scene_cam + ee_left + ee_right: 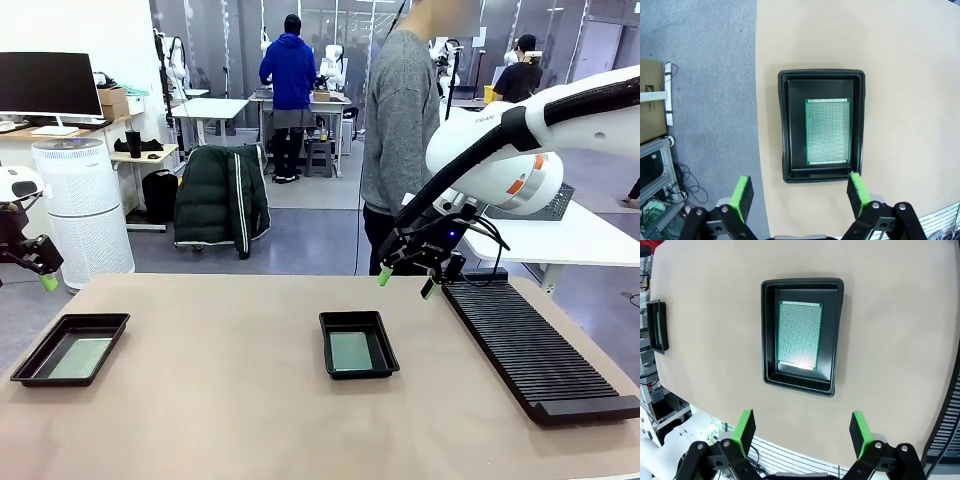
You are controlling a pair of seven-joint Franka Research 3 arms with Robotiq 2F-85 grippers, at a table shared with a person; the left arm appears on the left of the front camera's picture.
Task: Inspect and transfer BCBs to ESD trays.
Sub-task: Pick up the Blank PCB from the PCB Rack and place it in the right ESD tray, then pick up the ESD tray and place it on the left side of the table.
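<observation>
Table (220, 400): tan top, bearing two trays and a long rack.
Rack (530, 355): black, ribbed, along the right side, slots apparently empty.
Right arm (560, 130): white, reaching in from the right, hanging over the far end of the rack.
Person (400, 130): grey sweater, standing at the far edge, hands not seen at the table.
Left tray (40, 352): black, shallow, near the left edge; one green board (82, 357) flat on its floor.
Middle tray (385, 345): black, same make, well apart from the left one; one green board (351, 352) flat inside, set toward one wall in the right wrist view.
Right gripper (405, 280): jaws wide apart, nothing between the green pads, above the table between middle tray and rack.
Left gripper (45, 270): off the left edge, jaws wide apart, empty, looking down on the left tray.
Stage, as judged: both boards already seated, arms clear.
Risk: a descending finger catching a raised rim and tipping or sliding a tray.
Risk: pads scraping a board's face, since each board lies thin and flat with little edge to pinch.
</observation>
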